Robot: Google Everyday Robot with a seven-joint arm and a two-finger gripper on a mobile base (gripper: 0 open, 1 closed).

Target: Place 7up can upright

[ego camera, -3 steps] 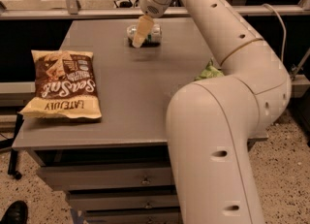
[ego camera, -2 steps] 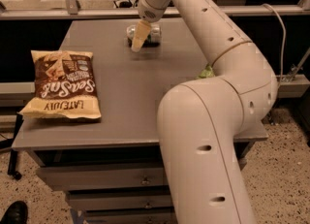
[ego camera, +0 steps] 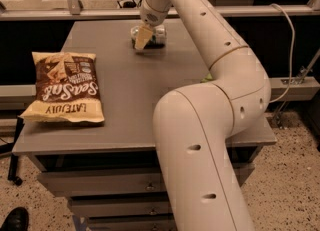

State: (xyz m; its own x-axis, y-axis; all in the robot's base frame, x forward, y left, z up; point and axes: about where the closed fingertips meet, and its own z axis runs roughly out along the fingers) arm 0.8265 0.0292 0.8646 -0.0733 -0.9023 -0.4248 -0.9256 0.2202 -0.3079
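The 7up can [ego camera: 156,33] is silvery with green markings and seems to lie on its side at the far middle of the grey table [ego camera: 135,90]. My gripper [ego camera: 144,36] reaches down from the arm right at the can and covers its left front part. The can rests on the table surface; part of it is hidden behind the gripper.
A brown and yellow snack bag [ego camera: 64,86] lies flat at the table's left front. A sliver of something green [ego camera: 206,78] shows behind my arm at the right. My big white arm [ego camera: 210,125] blocks the table's right side. Drawers sit below the tabletop.
The lower arm and elbow have swung left, farther from the camera. The gripper stays at the can, which has not visibly moved.
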